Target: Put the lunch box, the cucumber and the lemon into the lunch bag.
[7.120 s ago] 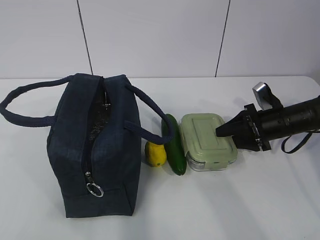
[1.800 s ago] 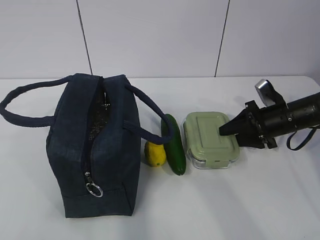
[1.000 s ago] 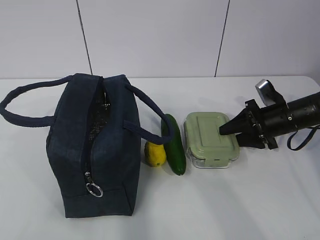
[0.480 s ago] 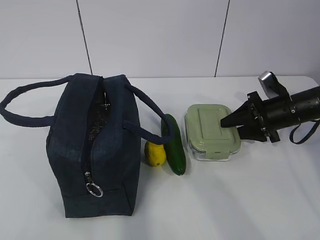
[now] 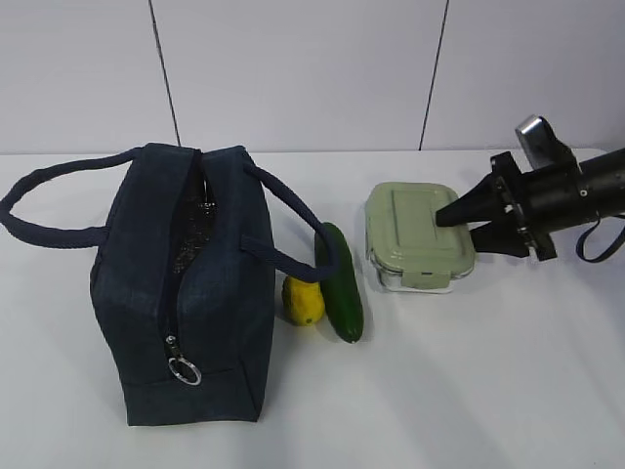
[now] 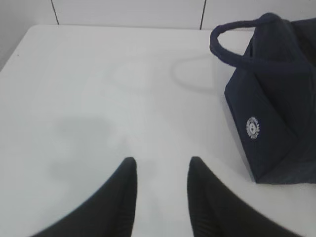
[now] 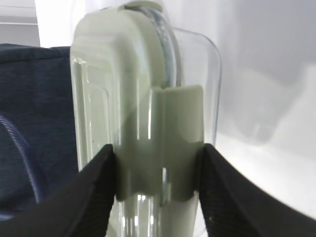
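Observation:
My right gripper (image 5: 457, 217) is shut on the right end of the lunch box (image 5: 415, 234) and holds it lifted above the table, tilted a little. In the right wrist view both fingers clamp the pale green clip of the lunch box (image 7: 143, 123), my gripper (image 7: 158, 163) round it. The cucumber (image 5: 339, 280) and the lemon (image 5: 304, 300) lie side by side right of the navy lunch bag (image 5: 186, 283), whose top zipper stands open. My left gripper (image 6: 160, 170) is open and empty over bare table, left of the lunch bag (image 6: 269, 113).
The bag's strap handles loop out to the left (image 5: 49, 210) and right (image 5: 303, 234), the right one over the cucumber's far end. A metal ring pull (image 5: 185, 370) hangs at the bag's front. A white wall stands behind the table.
My right gripper closed on the lunch box, then lifted it off the table and drew it up and slightly right. The bag, cucumber and lemon have not moved.

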You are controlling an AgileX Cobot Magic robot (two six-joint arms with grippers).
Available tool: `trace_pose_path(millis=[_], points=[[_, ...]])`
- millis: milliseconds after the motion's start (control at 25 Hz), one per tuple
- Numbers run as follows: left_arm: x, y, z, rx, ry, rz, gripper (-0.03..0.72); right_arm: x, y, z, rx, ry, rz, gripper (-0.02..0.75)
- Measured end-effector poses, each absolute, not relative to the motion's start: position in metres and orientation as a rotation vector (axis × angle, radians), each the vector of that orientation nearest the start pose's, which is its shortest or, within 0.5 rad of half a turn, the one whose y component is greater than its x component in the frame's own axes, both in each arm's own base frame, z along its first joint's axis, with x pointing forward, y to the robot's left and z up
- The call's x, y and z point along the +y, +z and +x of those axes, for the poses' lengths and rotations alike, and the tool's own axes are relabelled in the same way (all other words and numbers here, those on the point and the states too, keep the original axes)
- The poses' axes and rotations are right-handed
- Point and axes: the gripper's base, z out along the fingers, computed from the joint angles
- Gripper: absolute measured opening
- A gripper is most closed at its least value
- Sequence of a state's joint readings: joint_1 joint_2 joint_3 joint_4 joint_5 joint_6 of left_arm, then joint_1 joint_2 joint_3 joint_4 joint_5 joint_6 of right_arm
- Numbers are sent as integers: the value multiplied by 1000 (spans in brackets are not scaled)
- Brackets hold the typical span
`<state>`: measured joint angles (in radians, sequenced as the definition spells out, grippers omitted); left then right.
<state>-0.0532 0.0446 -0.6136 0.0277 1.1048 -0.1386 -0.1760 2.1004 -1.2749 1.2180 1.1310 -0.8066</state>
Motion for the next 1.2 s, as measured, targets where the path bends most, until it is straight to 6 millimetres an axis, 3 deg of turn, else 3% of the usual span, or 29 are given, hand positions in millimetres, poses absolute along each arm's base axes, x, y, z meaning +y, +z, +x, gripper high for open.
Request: trace_pose_path(millis=[240, 520, 760, 1200], points=[[-3, 337, 18, 2119, -165, -121, 253, 9, 163, 391, 2539, 1378, 125, 365], [-15, 366, 85, 2216, -290, -151, 280, 9, 178, 387, 2523, 1354, 89, 365], [-33, 362, 144, 2355, -489, -121, 364, 9, 183, 386, 2522, 1362, 106, 365], [-56, 349, 233, 2472, -759, -79, 376, 9, 183, 386, 2523, 1364, 113, 365]])
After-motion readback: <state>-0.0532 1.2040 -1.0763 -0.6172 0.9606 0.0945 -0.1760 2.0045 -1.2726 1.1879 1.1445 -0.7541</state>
